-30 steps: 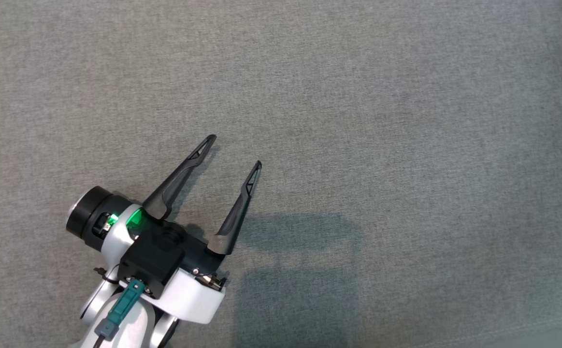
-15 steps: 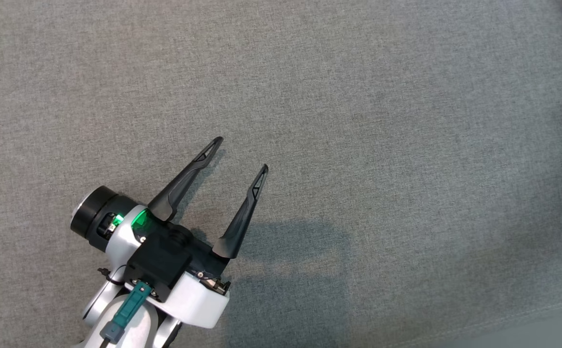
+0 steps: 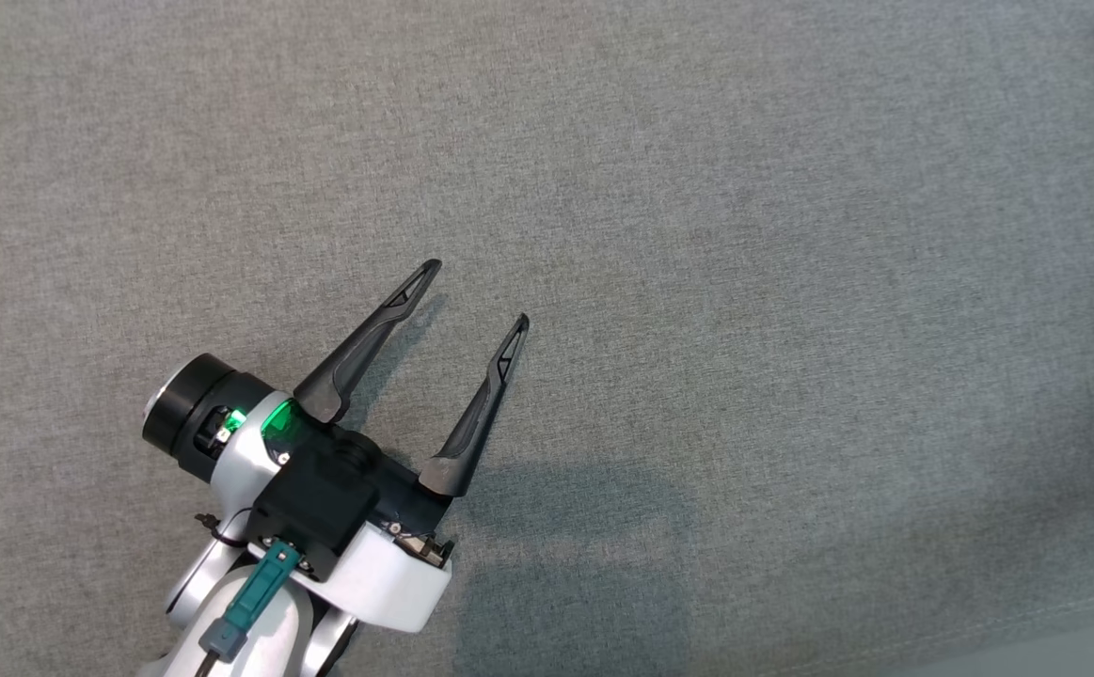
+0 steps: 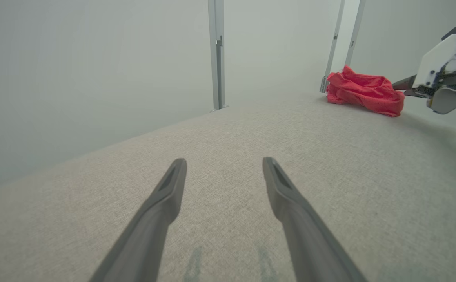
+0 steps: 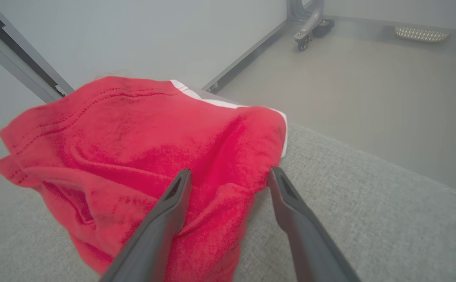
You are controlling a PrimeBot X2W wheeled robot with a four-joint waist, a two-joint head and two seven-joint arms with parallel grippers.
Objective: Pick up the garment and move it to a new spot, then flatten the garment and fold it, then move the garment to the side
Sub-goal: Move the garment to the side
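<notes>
**Garment (image 5: 133, 129) parked out at the corner**

It lies bunched at the far right corner of the grey table (image 3: 791, 282), clear of the working middle. The right gripper (image 5: 228, 172) has its fingers spread wide, one over the cloth and one at its edge, pinching nothing. The left gripper (image 3: 476, 293) hovers over bare table, fingers also spread, I'd guess just keeping clear.

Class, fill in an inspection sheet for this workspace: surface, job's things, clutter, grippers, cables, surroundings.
Surface: grey fabric surface, smooth.
Job's things: red garment, bunched near the surface's edge.
Clutter: nothing seen.
Grippers: left gripper open over bare fabric; right gripper open, fingers at the garment.
Cables: teal plug with its cable on the left wrist.
Surroundings: pale walls, metal posts, floor with a caster.
</notes>
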